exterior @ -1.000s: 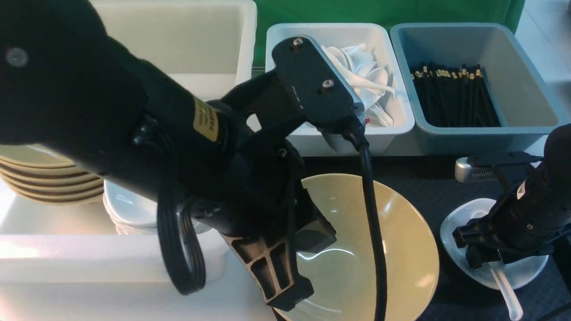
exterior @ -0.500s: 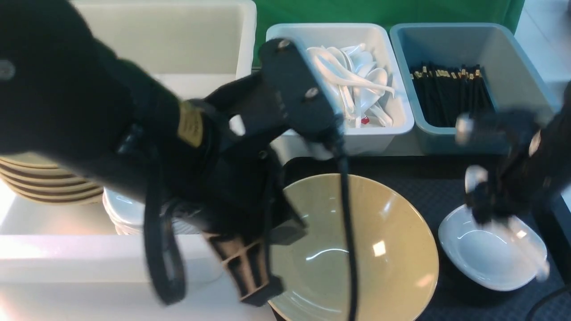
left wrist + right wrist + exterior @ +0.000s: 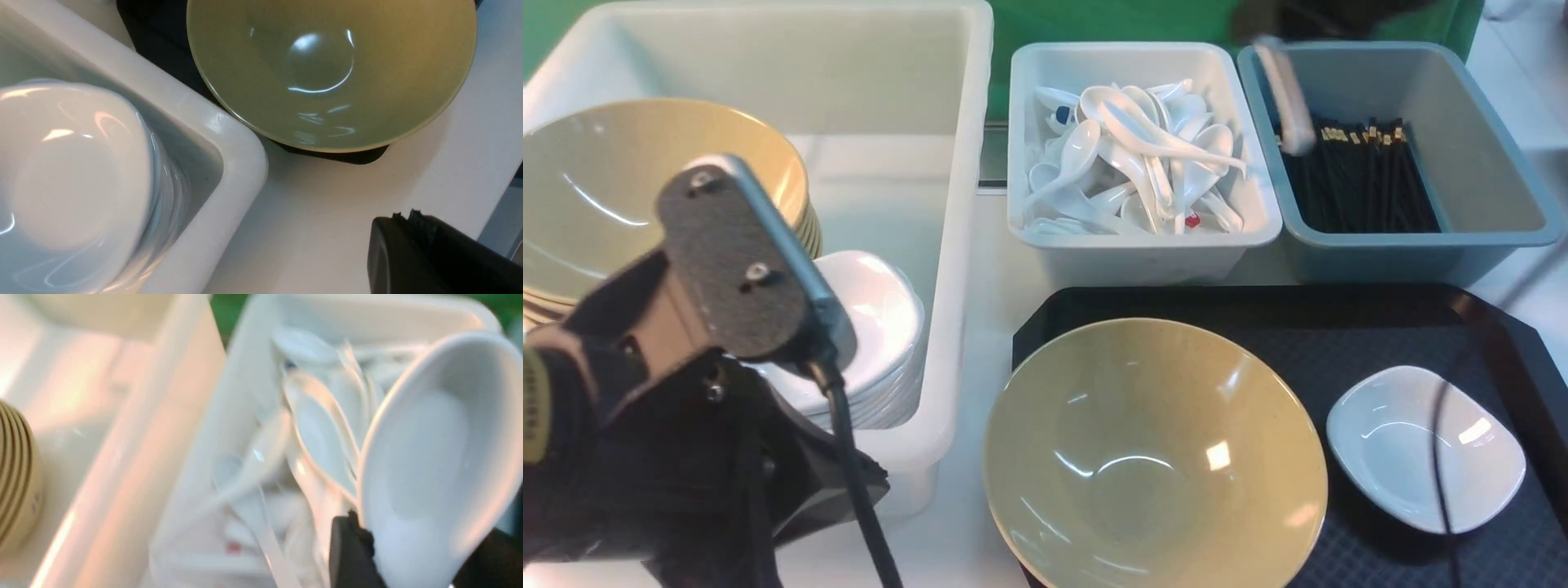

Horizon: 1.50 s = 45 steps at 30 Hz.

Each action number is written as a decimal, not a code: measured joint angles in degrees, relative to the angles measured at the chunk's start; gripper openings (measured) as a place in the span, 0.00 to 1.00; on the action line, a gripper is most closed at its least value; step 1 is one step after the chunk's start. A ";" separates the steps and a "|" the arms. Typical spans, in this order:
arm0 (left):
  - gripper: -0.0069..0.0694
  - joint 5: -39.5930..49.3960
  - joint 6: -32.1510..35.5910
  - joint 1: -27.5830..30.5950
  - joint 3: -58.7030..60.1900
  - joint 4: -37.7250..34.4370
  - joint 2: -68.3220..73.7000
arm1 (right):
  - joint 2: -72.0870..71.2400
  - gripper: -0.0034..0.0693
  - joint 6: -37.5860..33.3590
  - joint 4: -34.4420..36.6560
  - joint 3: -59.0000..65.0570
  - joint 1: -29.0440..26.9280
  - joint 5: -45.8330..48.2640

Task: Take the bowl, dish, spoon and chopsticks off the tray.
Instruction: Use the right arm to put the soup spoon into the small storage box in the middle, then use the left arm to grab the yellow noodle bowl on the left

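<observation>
The right gripper [image 3: 416,567] clamps its black fingers [image 3: 351,555] on the scoop end of the spoon [image 3: 429,477], a glossy white soup spoon held off the tray, with the small white tub [image 3: 1135,249] and its heap of white spoons [image 3: 1143,155] seen blurred beyond it in the right wrist view. On the black tray [image 3: 1339,306] the olive-tan bowl [image 3: 1156,453] sits at the near left corner, its rim overhanging the tray's edge, and the small white dish [image 3: 1425,447] lies to its right, near but not touching. The left gripper [image 3: 408,218], jaws closed on nothing, hangs over the white table [image 3: 327,204] between the bowl and the corner of the large white tub [image 3: 964,163] (which holds a stack of olive bowls [image 3: 605,180] and a stack of white dishes [image 3: 874,327]). Black chopsticks [image 3: 1356,175] lie in the blue-grey bin [image 3: 1486,147] behind the tray.
</observation>
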 joint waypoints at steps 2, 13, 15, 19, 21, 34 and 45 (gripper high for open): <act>0.08 -0.05 -2.38 0.04 0.11 -0.12 -0.30 | 6.65 0.51 0.00 0.50 -7.42 1.35 -0.01; 0.08 -1.10 -5.88 0.11 0.29 -2.25 -0.24 | 16.10 0.86 -0.24 0.11 -28.02 -0.36 14.94; 0.08 -1.67 -5.96 0.11 -0.03 -2.30 0.77 | 13.97 0.84 -2.53 -0.19 -29.23 -0.50 19.53; 0.08 -1.41 -6.01 0.11 -4.74 -1.87 6.44 | 6.91 0.71 -7.18 -2.30 -29.21 -0.16 26.77; 0.08 -0.94 -5.95 0.11 -9.79 -1.13 11.72 | 2.60 0.63 -7.94 -3.70 -26.93 -0.03 27.32; 0.44 9.98 0.70 0.43 -36.33 4.99 45.09 | -27.49 0.27 -13.48 -4.86 9.26 4.06 25.66; 0.75 3.78 -1.22 4.87 -39.61 6.41 58.13 | -45.06 0.27 -13.48 -4.77 28.01 4.57 22.77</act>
